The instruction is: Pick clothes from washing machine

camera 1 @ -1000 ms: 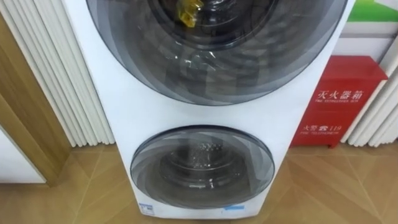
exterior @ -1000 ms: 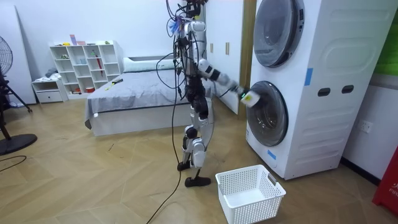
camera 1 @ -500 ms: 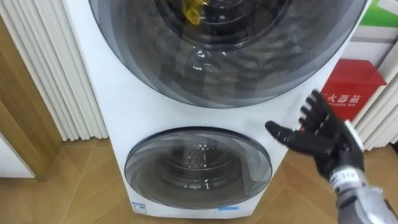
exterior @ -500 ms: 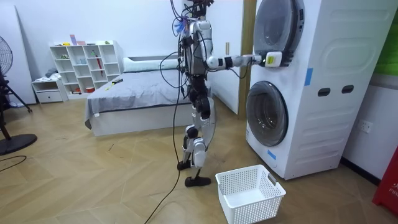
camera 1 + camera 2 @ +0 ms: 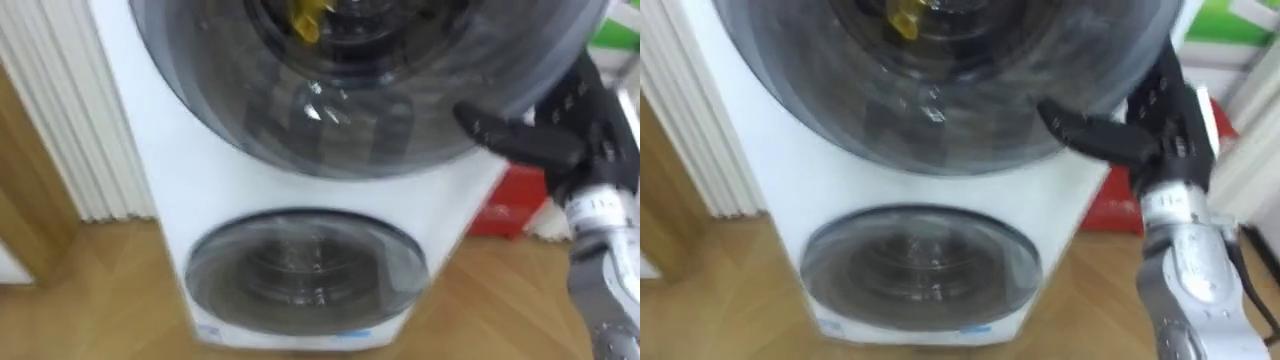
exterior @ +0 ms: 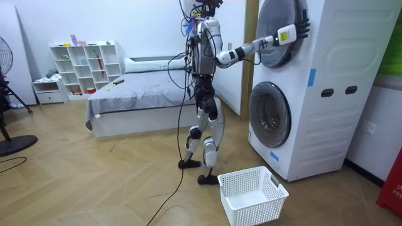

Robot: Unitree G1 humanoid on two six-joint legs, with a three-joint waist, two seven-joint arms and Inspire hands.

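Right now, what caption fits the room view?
Open right robot hand at the round grey upper door of the tall white washing machine, white plastic basket nearby.

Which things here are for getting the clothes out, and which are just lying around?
For the job: washing machine, its upper door, yellow cloth behind the glass, right hand open at the door's edge, white basket on the floor.
Just lying about: bed, shelf, fan, red box.

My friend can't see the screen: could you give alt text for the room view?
A humanoid robot stands before two stacked washers, its open right hand at the rim of the upper door. A basket sits on the floor by its feet; a bed stands behind.
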